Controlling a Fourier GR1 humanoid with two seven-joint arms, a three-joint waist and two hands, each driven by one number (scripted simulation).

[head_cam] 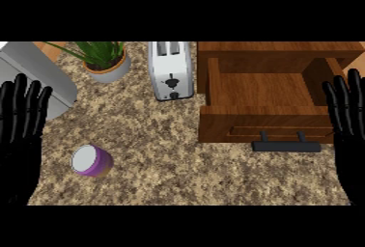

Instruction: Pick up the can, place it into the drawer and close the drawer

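A purple can (92, 160) with a white lid lies on the speckled counter at the lower left. The wooden drawer (265, 103) at the upper right stands pulled open, its inside bare, with a black handle (287, 146) on its front. My left hand (21, 116) rests open at the left edge, fingers up, just left of and above the can and apart from it. At the right edge my right hand (347, 113) rests open beside the drawer's right side.
A silver toaster (170, 70) stands at the back centre, left of the drawer. A potted green plant (105, 60) sits at the back left. A tall grey object fills the upper left corner.
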